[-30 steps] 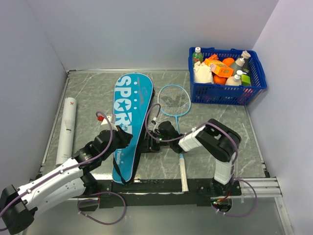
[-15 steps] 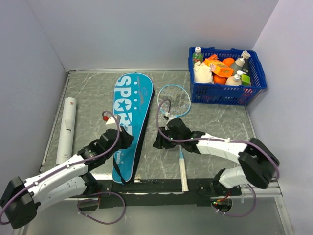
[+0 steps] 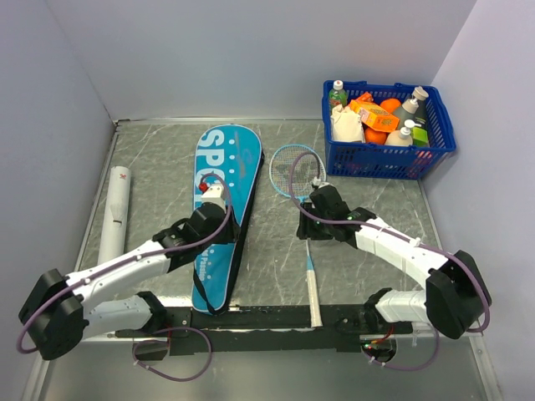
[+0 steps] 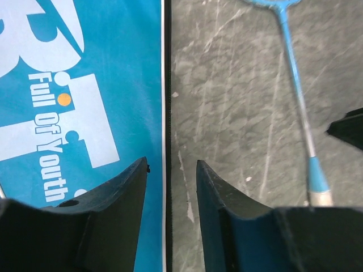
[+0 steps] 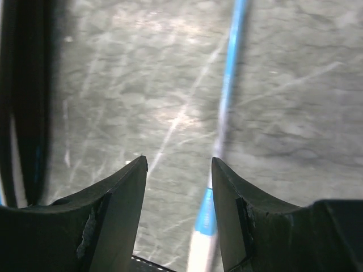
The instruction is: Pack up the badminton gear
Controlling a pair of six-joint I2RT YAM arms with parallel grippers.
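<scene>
Badminton gear lay unpacked on the marbled table [image 3: 167, 159] as both arms stretched over it. The left tool [image 4: 171, 164] hung with its jaws parted and nothing between them but the black zip edge of the blue SPORT bag [image 3: 227, 154], whose lettered face spread away to that tool's left. The right tool [image 5: 179, 161] was likewise released and empty, with the thin blue shaft of a racket [image 3: 297, 171] running forward beside its right finger and the bag's dark edge well to its left. The white tube [image 3: 115, 219] rested far to the left of the left tool, beyond the bag. No other gear showed in any view. The blue basket [image 3: 389, 160] stood far ahead of the right tool, to its right.

The bag looked shut, so nothing could go in yet. The danger lay in both grips. The left jaws, closing on so slim a seam, might slip off or drag the whole bag sideways rather than open it. The right jaws, set off-centre from the shaft, might nudge the racket aside or close on nothing. With the two tools near one another, a wide swing by either could strike the other.
</scene>
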